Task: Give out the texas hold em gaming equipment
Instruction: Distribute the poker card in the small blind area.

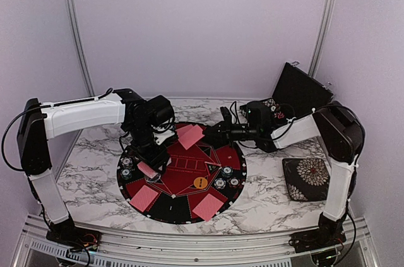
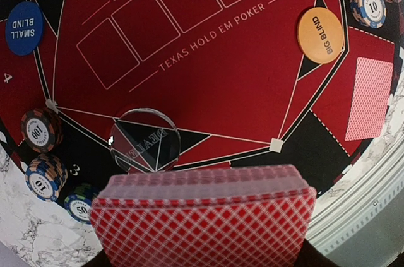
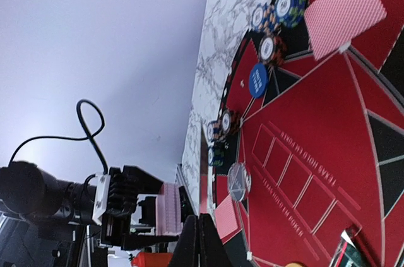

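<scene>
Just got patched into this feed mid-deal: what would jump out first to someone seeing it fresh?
The round red-and-black poker mat fills the middle of the marble table, with card piles and chip stacks around its rim. The left gripper holds a thick deck of red-backed cards over the mat's left side. Across from it, the right gripper hovers shut, holding a card.
</scene>
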Available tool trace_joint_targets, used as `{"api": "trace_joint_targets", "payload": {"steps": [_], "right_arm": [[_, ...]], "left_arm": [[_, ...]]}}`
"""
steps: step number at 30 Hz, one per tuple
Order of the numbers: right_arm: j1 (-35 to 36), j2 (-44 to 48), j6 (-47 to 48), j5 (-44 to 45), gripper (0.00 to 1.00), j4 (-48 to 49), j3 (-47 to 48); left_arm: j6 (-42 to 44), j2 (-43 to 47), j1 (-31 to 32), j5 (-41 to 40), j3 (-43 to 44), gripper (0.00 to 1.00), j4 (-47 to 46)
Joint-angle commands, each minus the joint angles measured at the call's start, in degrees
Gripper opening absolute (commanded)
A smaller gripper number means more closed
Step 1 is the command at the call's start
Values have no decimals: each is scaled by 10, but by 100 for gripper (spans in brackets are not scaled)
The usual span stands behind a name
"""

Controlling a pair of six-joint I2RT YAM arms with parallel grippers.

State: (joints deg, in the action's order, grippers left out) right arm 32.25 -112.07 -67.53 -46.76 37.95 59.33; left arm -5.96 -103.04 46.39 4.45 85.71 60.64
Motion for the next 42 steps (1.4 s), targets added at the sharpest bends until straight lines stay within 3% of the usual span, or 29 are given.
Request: {"api": "trace_joint_targets", "payload": {"steps": [1,15,29,42], "right_arm": [[-29,-51,75,35,0,-75,81],[-41,-232,175,83,0,-266,344],[-41,-288,201,95,0,-325,417],[-21,-295,284,170,19,-444,472]], "left_arm": [[3,26,-4,-2,-4,46,4],[2,26,-9,0,-5,46,4],[5,15,-14,5,3,46,3],[6,9,-18,10,5,46,3]]}}
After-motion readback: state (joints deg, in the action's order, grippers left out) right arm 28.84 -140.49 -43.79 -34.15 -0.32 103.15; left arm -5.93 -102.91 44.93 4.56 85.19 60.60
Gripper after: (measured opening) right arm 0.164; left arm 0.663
